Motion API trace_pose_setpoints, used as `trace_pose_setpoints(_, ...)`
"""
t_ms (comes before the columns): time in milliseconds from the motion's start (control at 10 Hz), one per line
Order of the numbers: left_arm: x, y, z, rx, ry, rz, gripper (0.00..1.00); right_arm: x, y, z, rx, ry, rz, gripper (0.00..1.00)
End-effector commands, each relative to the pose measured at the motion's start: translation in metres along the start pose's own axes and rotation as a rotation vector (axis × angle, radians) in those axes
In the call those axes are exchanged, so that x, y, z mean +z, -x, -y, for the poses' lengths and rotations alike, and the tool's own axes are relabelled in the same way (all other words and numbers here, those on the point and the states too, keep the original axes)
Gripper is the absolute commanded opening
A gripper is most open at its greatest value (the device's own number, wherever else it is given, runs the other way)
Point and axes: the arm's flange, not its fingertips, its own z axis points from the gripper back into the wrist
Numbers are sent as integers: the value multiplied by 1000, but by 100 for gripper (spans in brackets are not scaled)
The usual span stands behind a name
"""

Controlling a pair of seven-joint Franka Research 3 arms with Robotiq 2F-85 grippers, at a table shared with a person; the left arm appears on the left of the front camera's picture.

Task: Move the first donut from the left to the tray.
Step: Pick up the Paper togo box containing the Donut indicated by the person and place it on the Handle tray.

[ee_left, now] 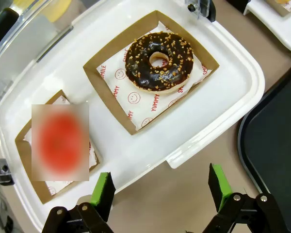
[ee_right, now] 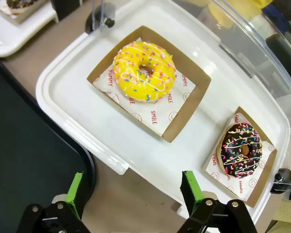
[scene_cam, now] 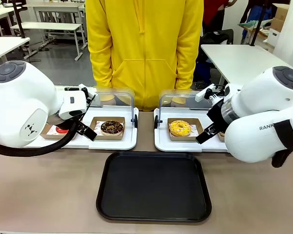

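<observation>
At the far left, the first donut from the left (scene_cam: 61, 130) sat in its brown cardboard holder on a white tray (scene_cam: 128, 142), half hidden behind the left arm; the left wrist view showed it only as a blurred red patch. The left gripper (ee_left: 161, 187) hovered over the tray's near edge with its jaws wide and empty, nearer the chocolate donut (ee_left: 158, 61) than the red one. This looked like the approach, with no grasp yet made. The next move would call for shifting toward the red donut, lowering, and closing on its holder. The black tray (scene_cam: 154, 187) lay bare in the middle. The right gripper (ee_right: 133, 187) hung wide open and empty near the yellow donut (ee_right: 144, 72).
</observation>
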Motion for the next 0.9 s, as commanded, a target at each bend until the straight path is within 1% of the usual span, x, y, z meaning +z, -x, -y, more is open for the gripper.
trace_pose_setpoints(0,28,-24,-19,-11,79,-14,100,28,-31,18,-6,-2,17,100)
trace_pose_setpoints(100,52,-44,-40,-9,121,12,100,57,-51,35,-30,11,60,100)
trace_pose_setpoints(200,77,-57,-61,-27,165,21,100,83,-63,53,-41,-43,87,100)
trace_pose_setpoints(300,100,-64,-80,-51,210,31,100,108,-63,78,-55,-99,111,100)
trace_pose_setpoints(400,125,-63,-104,-94,258,40,100,134,-51,108,-60,-178,143,100)
trace_pose_setpoints(500,139,-59,-127,-142,318,50,100,157,-29,141,-58,-227,187,100)
trace_pose_setpoints(600,150,-52,-151,-193,375,85,100,177,-3,174,-41,-263,243,100)
trace_pose_setpoints(700,157,-41,-176,-236,432,137,100,195,26,204,-10,-310,325,100)
trace_pose_setpoints(800,162,-26,-201,-275,475,197,100,203,52,228,19,-350,378,100)
